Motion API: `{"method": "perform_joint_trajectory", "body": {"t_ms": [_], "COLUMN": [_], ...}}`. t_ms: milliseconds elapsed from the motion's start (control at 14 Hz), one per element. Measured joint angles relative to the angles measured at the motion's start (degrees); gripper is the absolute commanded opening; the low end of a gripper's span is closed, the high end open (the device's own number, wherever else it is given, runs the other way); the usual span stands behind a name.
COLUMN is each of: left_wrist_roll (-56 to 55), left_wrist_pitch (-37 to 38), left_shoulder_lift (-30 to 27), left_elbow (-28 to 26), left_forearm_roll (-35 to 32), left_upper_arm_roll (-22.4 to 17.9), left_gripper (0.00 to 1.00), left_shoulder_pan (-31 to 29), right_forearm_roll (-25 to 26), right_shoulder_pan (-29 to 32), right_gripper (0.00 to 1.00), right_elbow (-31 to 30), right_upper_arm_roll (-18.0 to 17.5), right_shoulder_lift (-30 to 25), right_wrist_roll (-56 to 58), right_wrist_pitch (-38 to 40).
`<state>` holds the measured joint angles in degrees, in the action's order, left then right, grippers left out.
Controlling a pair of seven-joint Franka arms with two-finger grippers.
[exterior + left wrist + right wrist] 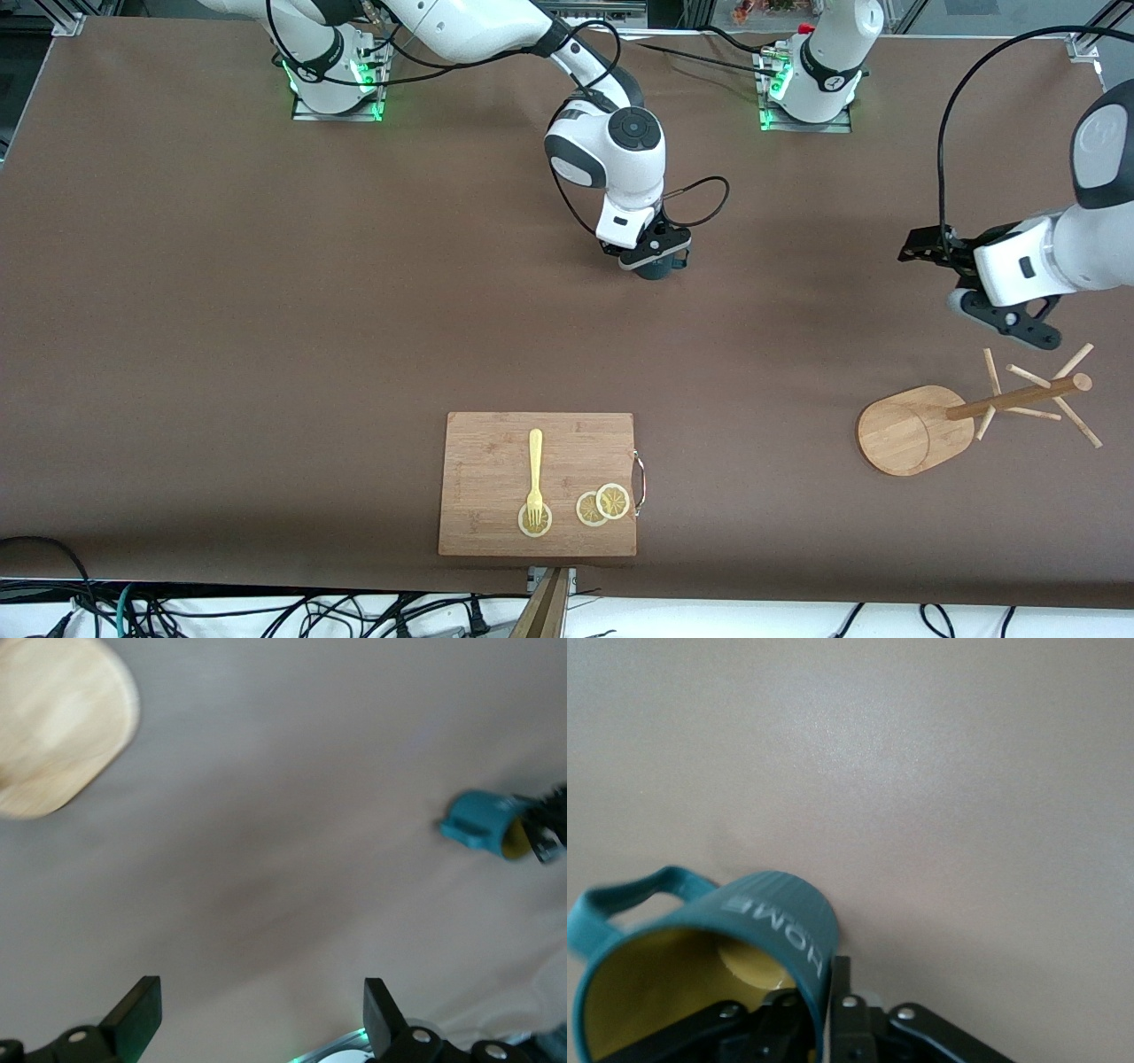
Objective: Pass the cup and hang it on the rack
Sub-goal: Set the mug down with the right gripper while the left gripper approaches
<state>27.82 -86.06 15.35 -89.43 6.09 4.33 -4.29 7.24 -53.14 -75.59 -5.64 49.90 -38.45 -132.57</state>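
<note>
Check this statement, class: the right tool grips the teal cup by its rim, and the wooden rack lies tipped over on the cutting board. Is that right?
Not quite. The rack stands upright on the bare table toward the left arm's end, well apart from the cutting board, as the front view shows. The right tool does grip the cup by its rim.
</note>
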Motion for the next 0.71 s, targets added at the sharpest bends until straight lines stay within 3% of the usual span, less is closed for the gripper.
{"method": "perform_joint_trajectory", "body": {"t_ms": [71,429,714], "left_wrist_roll": [4.13,21.20,29.63], "left_wrist_pitch": [-1.34,-6.83,-11.12], "left_shoulder_lift": [0.09,0.36,0.37], "left_elbow": [-1.83,-9.60,-14.94], "left_forearm_roll": [1.08,9.36,15.45], "left_upper_arm_roll": [-0.06,-0.51,-0.47], "left_gripper": [1.00,1.00,1.00], "left_shoulder_pan": [-0.10,-0.58,-0.53], "right_forearm_roll": [0.02,0.03,0.02], "right_shoulder_pan": [-0.05,-0.18,1.07], "right_gripper": [1.00,1.00,1.00], "right_elbow": [0.00,1.48,4.93], "right_upper_arm_roll": [0.06,1.09,2.21], "right_shoulder_lift": [0.03,-0.15,-4.64], "right_wrist_roll": [0.00,0.00,0.00], "right_wrist_pitch": [0.00,1.16,11.33]}}
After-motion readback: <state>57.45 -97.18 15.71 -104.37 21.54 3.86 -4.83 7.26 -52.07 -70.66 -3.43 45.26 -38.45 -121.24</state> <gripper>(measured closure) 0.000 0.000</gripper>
